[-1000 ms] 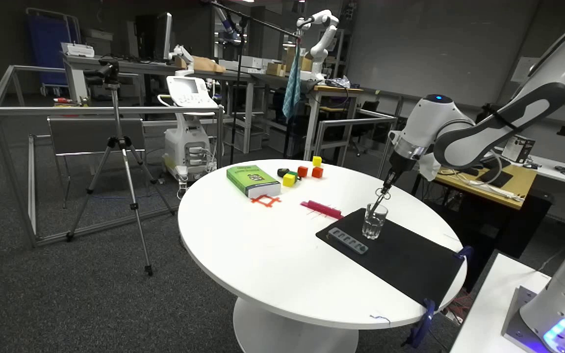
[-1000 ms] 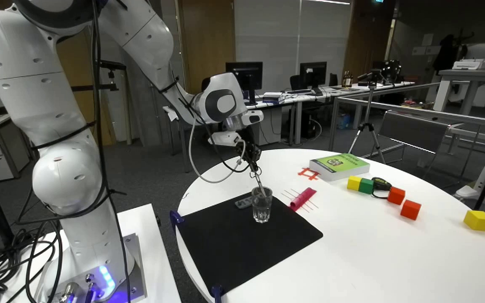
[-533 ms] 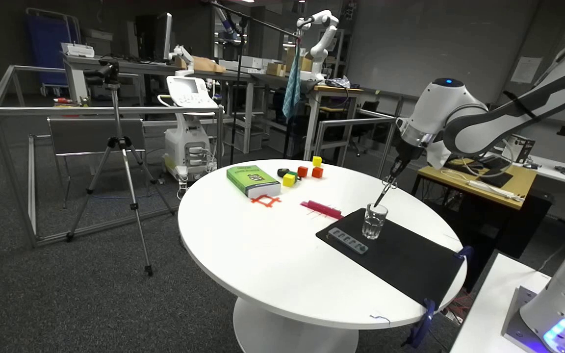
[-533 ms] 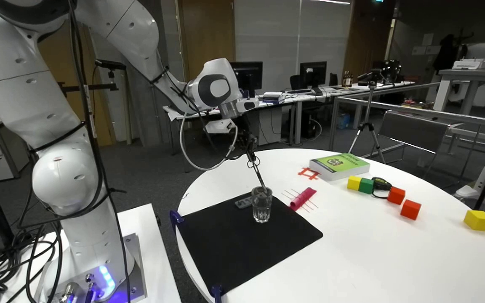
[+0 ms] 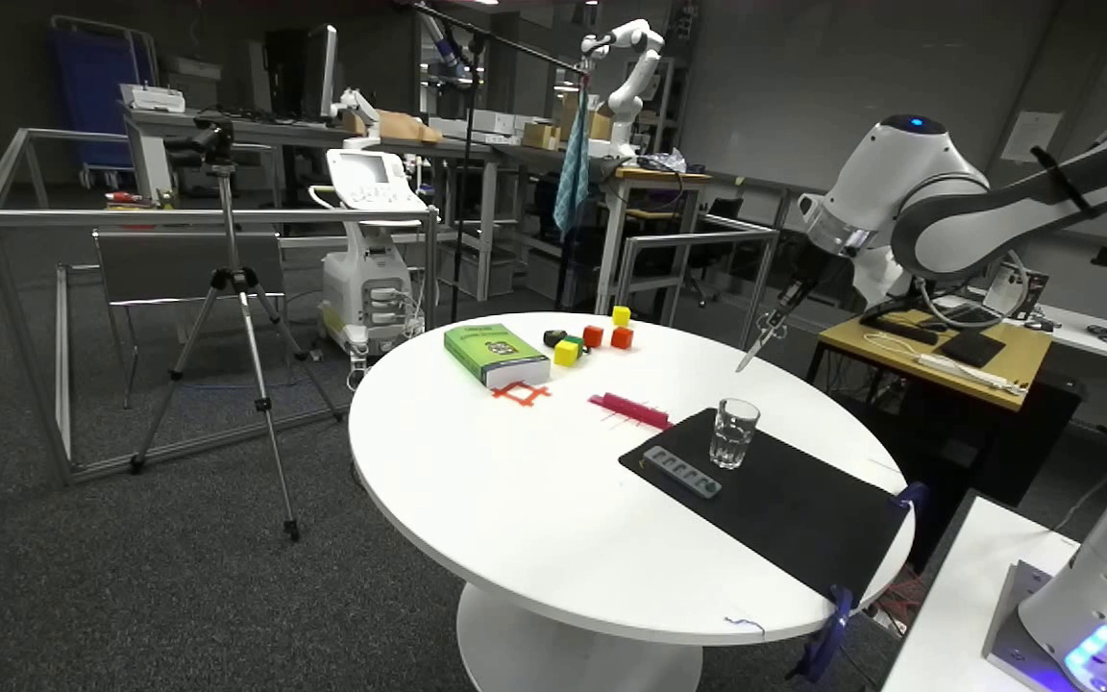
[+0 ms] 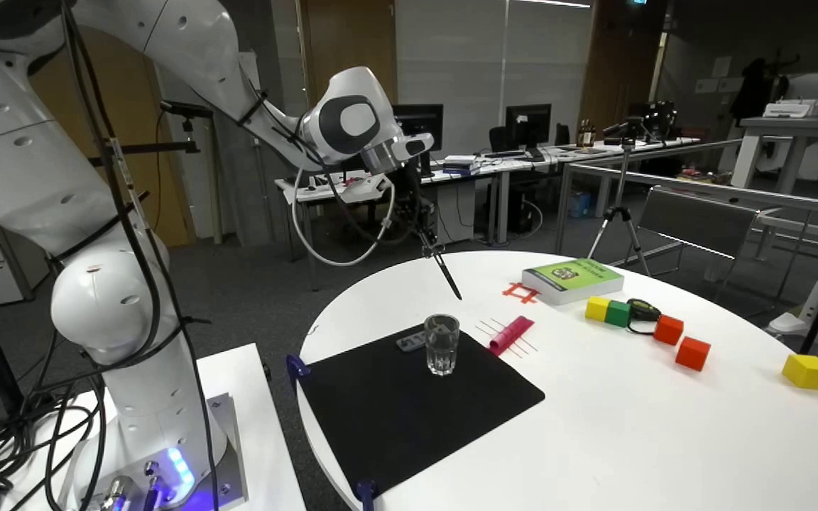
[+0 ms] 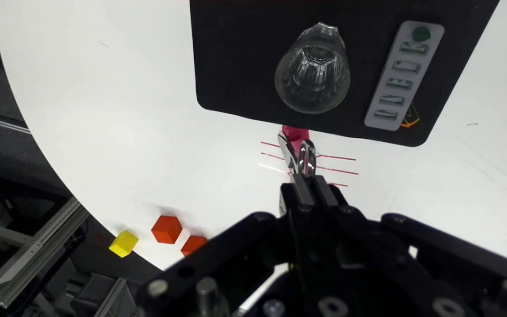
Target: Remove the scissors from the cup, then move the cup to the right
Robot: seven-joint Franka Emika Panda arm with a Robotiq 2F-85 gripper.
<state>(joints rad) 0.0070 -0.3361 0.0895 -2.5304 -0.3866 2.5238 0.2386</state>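
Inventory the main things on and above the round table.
mat: 1, black, on table
cup: 1, clear, upright on mat
scissors: 1, grey, held clear of cup
strip: 1, grey, on mat
long piece: 1, pink, beside mat
book: 1, green, on table
lattice: 1, orange-red, beside book
blocks: 5, two yellow, two red, one green, on table
round item: 1, black, beside blocks
clamps: 2, blue, table edge
end effector: 1, black, shut on scissors
arm: 1, white, beside table
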